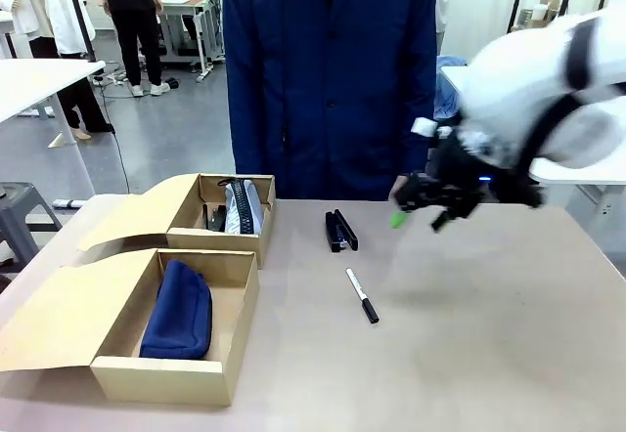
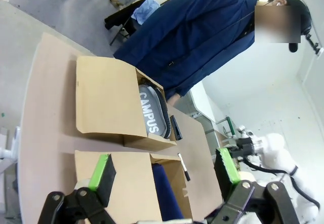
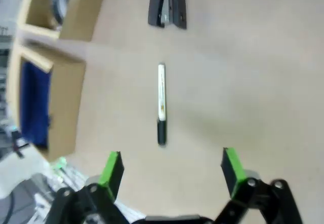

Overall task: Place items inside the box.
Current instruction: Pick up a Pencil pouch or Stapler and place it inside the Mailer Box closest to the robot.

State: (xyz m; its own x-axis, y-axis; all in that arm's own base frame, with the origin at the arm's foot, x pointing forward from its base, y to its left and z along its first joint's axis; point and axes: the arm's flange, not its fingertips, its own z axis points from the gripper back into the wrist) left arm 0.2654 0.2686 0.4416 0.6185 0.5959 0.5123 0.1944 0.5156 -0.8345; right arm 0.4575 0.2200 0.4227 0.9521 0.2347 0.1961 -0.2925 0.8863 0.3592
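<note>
Two open cardboard boxes stand at the table's left. The near box [image 1: 240,310] holds a navy blue pouch [image 1: 179,310]. The far box [image 1: 186,219] holds a grey pouch [image 1: 242,207] printed CAMPUS. On the bare table lie a black stapler [image 1: 340,230] and a white-and-black marker [image 1: 362,295]. My right gripper [image 1: 421,219] hovers blurred above the table, right of the stapler, open and holding nothing. In the right wrist view this gripper [image 3: 173,168] faces down at the marker [image 3: 161,105], with the stapler [image 3: 168,3] beyond. My left gripper [image 2: 164,171] is open and holds nothing, high and to the left of the boxes.
A person in a navy coat [image 1: 328,80] stands at the far edge, behind the stapler. Box flaps [image 1: 59,310] spread out to the left of both boxes. The right half of the table [image 1: 509,334] is bare. Other tables and people show farther back.
</note>
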